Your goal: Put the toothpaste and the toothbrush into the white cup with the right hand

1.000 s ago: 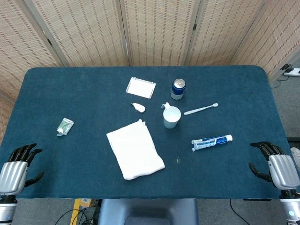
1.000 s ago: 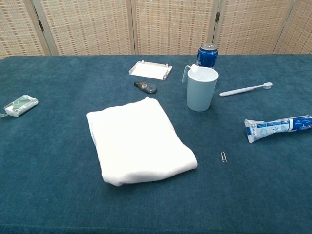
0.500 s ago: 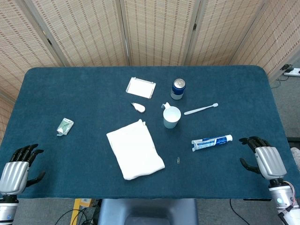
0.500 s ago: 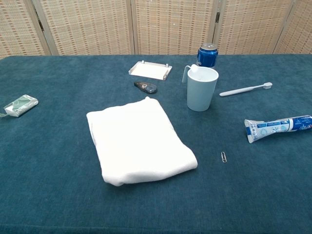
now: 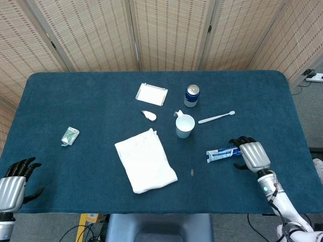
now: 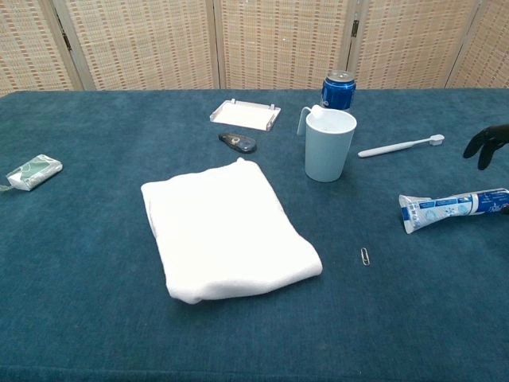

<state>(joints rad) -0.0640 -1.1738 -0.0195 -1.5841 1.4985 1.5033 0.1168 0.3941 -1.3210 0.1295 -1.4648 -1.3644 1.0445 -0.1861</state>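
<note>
My right hand (image 5: 252, 155) hovers over the toothpaste (image 5: 225, 153), fingers apart, empty.
Lower right: a clumsy grab could push the tube away.

This looks like a staged test area in a lab or office, not a real home. Woven folding screens (image 5: 166, 33) close off the back, and the surface (image 5: 91, 101) wears a dark blue cloth. Cables (image 5: 75, 233) lie on a grey floor (image 5: 308, 108) below, and what seems to be a power strip (image 5: 314, 76) sits at the right edge.
</note>
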